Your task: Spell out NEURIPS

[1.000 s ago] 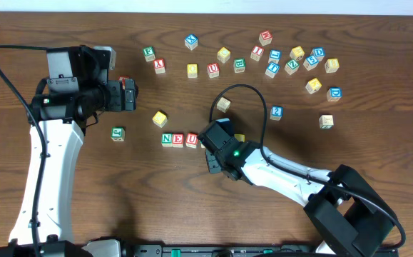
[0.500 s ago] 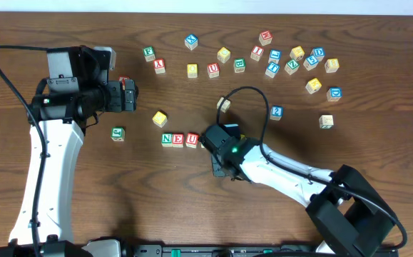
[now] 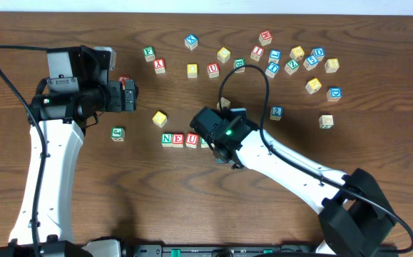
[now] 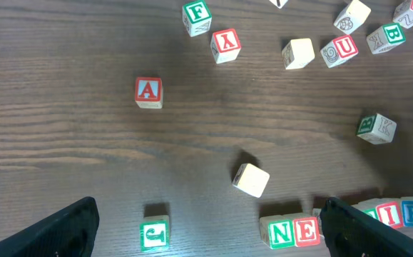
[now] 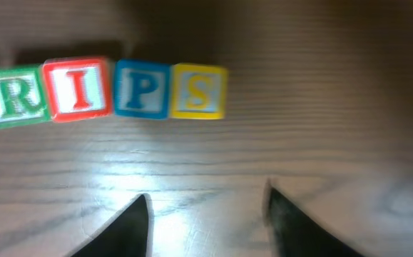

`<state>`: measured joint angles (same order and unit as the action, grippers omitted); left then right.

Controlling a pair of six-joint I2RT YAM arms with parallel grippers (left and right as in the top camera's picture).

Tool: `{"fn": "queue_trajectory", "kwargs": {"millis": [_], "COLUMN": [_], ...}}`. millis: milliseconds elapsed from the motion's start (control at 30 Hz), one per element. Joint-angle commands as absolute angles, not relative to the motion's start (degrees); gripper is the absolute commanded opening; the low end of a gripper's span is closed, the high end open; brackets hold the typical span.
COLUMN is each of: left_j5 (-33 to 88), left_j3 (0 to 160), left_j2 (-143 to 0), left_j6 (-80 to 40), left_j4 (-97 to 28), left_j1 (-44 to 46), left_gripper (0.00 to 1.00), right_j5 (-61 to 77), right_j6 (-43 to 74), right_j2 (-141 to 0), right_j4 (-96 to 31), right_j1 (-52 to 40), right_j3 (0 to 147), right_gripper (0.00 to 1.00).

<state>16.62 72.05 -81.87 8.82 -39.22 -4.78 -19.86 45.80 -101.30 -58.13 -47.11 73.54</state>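
Observation:
The row reads N (image 3: 166,139), E (image 3: 178,139), U (image 3: 190,139) in the overhead view; my right arm covers the rest of it. The right wrist view shows green R (image 5: 10,96), red I (image 5: 78,87), blue P (image 5: 142,88) and yellow S (image 5: 199,91) side by side. My right gripper (image 5: 206,210) is open over bare wood just short of those cubes and holds nothing. In the left wrist view, N (image 4: 281,232) and E (image 4: 306,230) sit by the right finger. My left gripper (image 4: 206,239) hangs wide open and empty, high above the table at the left (image 3: 129,95).
A green J cube (image 3: 118,133) and a plain yellow cube (image 3: 160,118) lie left of and behind the row. A red A cube (image 3: 159,65) is farther back. Several loose letter cubes (image 3: 292,61) are scattered at the back right. A black cable (image 3: 243,71) arcs above the right arm.
The right gripper's jaws have spread apart. The right arm has shifted back over the row. The left arm is still.

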Motion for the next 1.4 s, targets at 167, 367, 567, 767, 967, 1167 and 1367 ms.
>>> {"fn": "queue_trajectory", "kwargs": {"millis": [167, 367, 567, 767, 967, 1167, 1367], "left_j5": [16.88, 15.29, 15.14, 14.68, 10.66, 10.31, 5.39], "left_j3": [71.96, 71.24, 71.24, 71.24, 71.24, 71.24, 71.24], "left_j2": [-81.8, -86.3, -92.88, -97.78, -97.93, -97.93, -97.93], "left_j6": [8.29, 5.65, 5.26, 5.28, 3.49, 3.27, 0.86], "left_j4": [-39.51, -41.45, -46.17, -48.21, -49.78, -51.7, -52.49], "left_j1": [-4.93, -4.91, -4.91, -4.49, -2.37, 0.47, 2.81], "left_gripper": [0.96, 0.8, 0.84, 0.86, 0.72, 0.58, 0.59], "right_j5": [-29.12, -32.71, -32.69, -32.71, -32.93, -33.08, -33.08], "right_j6": [51.86, 50.63, 46.09, 45.76, 45.74, 45.36, 44.66], "right_j2": [-94.74, -88.4, -85.12, -85.01, -85.06, -85.08, -85.08], "right_j4": [-66.26, -66.46, -66.52, -66.83, -66.85, -66.85, -66.92], "right_j1": [-44.75, -41.1, -37.78, -36.12, -34.92, -33.34, -32.25], "right_j3": [80.95, 81.97, 81.97, 81.97, 81.95, 81.95, 81.95], "right_gripper": [0.65, 0.71, 0.73, 0.74, 0.75, 0.75, 0.75]}}
